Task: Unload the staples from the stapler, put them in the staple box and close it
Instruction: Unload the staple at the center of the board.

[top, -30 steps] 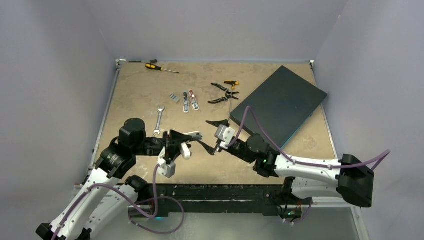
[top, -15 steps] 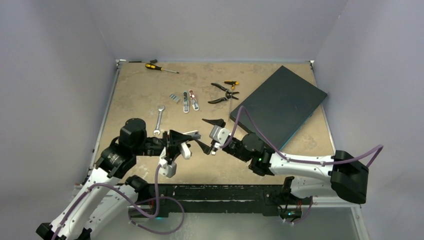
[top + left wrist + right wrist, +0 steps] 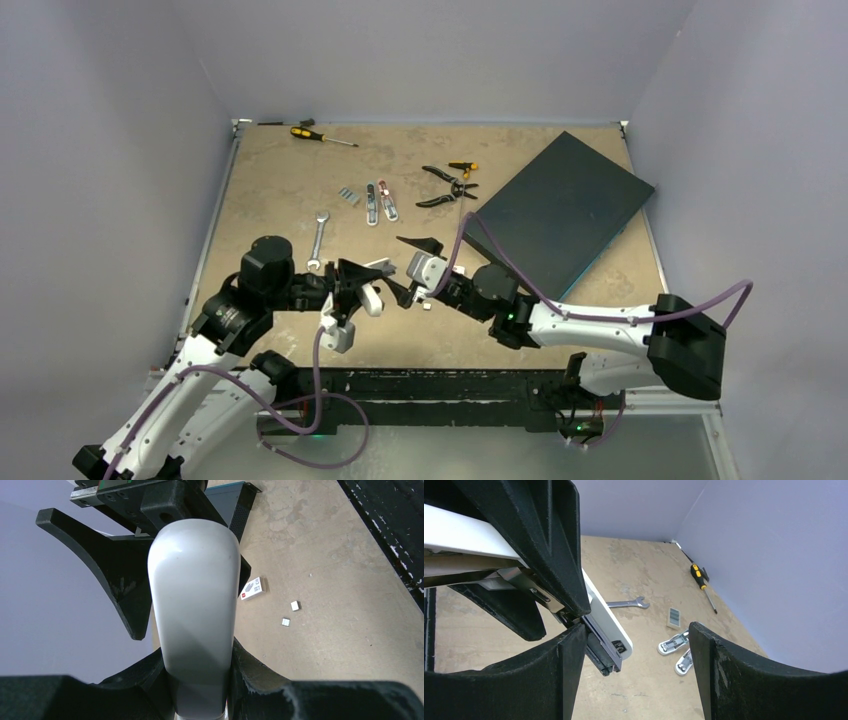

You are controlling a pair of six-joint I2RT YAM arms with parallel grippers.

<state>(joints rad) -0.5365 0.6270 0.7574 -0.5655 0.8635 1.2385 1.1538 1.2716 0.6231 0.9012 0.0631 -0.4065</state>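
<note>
My left gripper is shut on the white stapler and holds it above the table, nose toward the right arm. In the right wrist view the stapler shows its dark metal magazine hanging open under the white body, its tip just beside my right gripper's left finger. My right gripper is open, with nothing between its fingers. It faces the left gripper from the right. A grey ribbed block of staples lies farther back. Two tiny silvery staples pieces lie on the table.
Two small opened staplers lie beside the staples block. A wrench, pliers and a yellow-handled screwdriver lie behind. A large dark panel fills the right side. A small white box lies near the silvery pieces.
My right gripper has moved left, closing in on the stapler's nose, still open. The left gripper and the stapler have stayed in place.
</note>
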